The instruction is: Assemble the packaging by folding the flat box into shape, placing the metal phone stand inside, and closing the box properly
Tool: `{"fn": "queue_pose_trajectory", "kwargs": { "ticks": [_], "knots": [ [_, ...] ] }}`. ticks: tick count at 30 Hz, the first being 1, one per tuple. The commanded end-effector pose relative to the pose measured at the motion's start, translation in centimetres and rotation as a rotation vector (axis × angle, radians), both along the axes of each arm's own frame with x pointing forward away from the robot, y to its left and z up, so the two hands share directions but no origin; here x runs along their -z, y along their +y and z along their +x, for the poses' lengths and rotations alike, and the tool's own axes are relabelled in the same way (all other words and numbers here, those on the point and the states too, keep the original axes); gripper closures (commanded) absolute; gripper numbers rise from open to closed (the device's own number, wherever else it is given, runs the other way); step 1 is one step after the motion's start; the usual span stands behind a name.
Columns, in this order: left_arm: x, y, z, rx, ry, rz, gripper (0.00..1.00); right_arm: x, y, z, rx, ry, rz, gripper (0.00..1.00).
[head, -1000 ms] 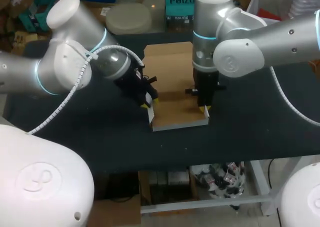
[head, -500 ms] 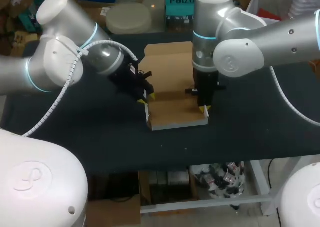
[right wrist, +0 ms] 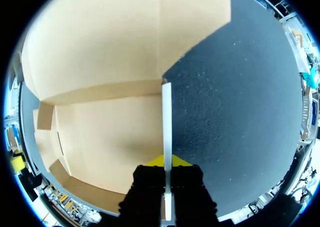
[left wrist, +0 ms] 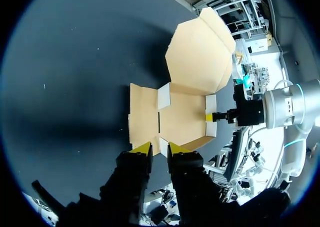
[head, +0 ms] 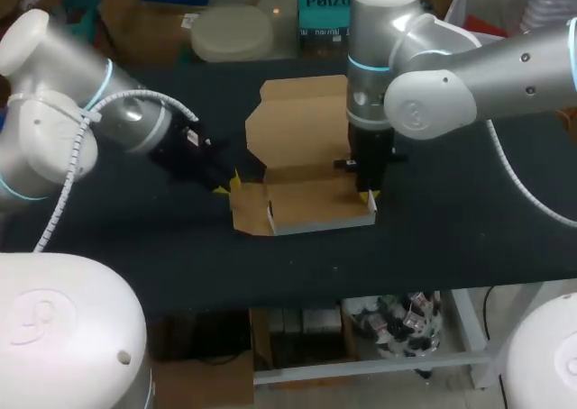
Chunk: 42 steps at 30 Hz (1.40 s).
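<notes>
A dark, matte desk [head: 135, 238] fills the head view, and the cardboard box [head: 311, 202] lies near its middle, only partly folded. The box's shallow tray has a low front wall [head: 325, 225] standing at its six o'clock edge. The broad lid panel [head: 302, 125] stands open, tilted up off the desk, at the tray's twelve o'clock. The left side flap [head: 248, 211] is folded out and rests flat on the surface at nine o'clock.

The left arm [head: 108, 125] comes in from the nine o'clock side of the desk. The left end effector [head: 225, 182] sits low at about ten o'clock of that flat flap, just beside its edge. In the left wrist view its yellow-tipped fingers [left wrist: 142, 148] stand slightly spread, with the box's near corner just ahead of them and nothing pinched between them.

The right arm [head: 469, 76] reaches in from three o'clock and points straight down over the tray's three o'clock edge. There the right end effector [head: 367, 195] pinches the upright right side wall [right wrist: 166, 117]. In the right wrist view the wall's pale edge runs up between the two fingers, with the brown tray floor on one side and bare speckled desk on the other.
</notes>
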State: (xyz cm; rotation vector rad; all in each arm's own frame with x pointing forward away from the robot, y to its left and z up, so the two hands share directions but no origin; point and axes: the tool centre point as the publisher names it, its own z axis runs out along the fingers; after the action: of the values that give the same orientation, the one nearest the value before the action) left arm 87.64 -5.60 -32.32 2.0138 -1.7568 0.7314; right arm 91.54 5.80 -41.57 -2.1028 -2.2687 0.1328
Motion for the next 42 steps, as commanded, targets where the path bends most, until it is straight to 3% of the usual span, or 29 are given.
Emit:
{"fn": "queue_pose_trajectory", "kwargs": {
  "ticks": [1, 19, 42],
  "knots": [
    [0.2, 1.5, -0.8, -0.007, -0.006, -0.021, 1.0, -0.1, 0.1, 0.1, 0.0, 0.004, -0.005, 1.0],
    [3.3, 3.7, -1.4, -0.034, -0.013, -0.062, 1.0, -0.1, 0.1, 0.1, 0.0, 0.004, -0.005, 1.0],
    [4.0, 4.1, -1.3, -0.037, -0.005, -0.073, 1.0, -0.1, 0.1, 0.1, 0.0, 0.004, -0.005, 1.0]
  ]
}}
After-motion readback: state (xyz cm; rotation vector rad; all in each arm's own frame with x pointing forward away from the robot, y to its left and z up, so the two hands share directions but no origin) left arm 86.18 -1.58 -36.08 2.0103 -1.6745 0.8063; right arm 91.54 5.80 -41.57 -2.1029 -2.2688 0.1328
